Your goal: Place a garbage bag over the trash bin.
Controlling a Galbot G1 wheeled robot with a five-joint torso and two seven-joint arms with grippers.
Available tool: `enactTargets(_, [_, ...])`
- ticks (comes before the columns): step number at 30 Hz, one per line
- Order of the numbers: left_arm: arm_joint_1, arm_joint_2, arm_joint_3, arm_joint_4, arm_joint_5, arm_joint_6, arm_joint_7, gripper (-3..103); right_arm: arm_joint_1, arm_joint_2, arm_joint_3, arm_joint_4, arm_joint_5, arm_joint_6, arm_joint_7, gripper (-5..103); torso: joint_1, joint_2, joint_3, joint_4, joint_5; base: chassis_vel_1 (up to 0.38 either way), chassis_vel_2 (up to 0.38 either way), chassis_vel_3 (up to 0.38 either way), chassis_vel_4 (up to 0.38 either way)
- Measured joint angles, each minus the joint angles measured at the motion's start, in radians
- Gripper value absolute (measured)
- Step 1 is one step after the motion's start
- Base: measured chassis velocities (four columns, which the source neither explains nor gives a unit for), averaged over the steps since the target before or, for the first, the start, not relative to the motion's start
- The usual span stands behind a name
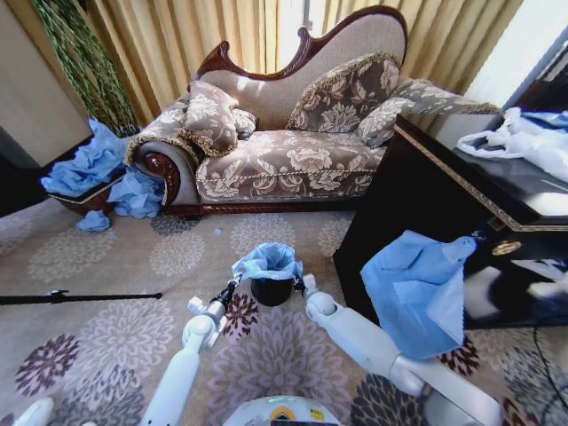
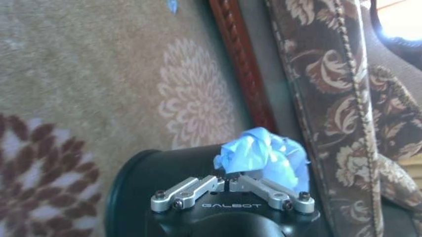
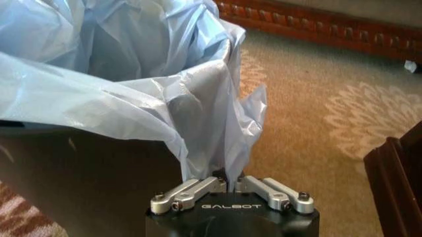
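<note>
Jaws of the left gripper (image 2: 230,181) and right gripper (image 3: 230,180) each pinched the garbage bag (image 1: 267,260). It lay over the trash bin (image 1: 272,291) on the carpet (image 1: 133,257). Behind stood the sofa (image 1: 293,160).

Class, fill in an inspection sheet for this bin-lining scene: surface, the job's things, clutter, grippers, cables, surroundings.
Surface: patterned floral carpet.
Job's things: light-blue garbage bag draped over the rim of the black trash bin, bunched on top.
Clutter: crumpled blue plastic heaped beside the sofa; large blue sheet hanging off the dark cabinet; white bags on top of it.
Grippers: left gripper and right gripper each pinch the bag's edge, at opposite sides of the bin.
Cables: thin cable on the floor at right.
Surroundings: ornate sofa, curtains.
</note>
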Motion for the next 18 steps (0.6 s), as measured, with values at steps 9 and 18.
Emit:
enactTargets(9, [-0.001,0.007,0.003,0.056,0.037,-0.007,0.029,0,-0.019,0.012,0.0,0.002,-0.016,0.002,0.0,0,0.0,0.0,0.0,-0.0001,0.0,0.0,0.0,0.0,0.0])
enactTargets(18, [-0.049,0.014,0.003,0.163,0.055,-0.025,0.057,0,-0.012,0.058,0.012,-0.098,-0.068,0.025,-0.037,0,0.0,0.0,0.0,-0.0001,-0.0001,0.0,0.0,0.0,0.0])
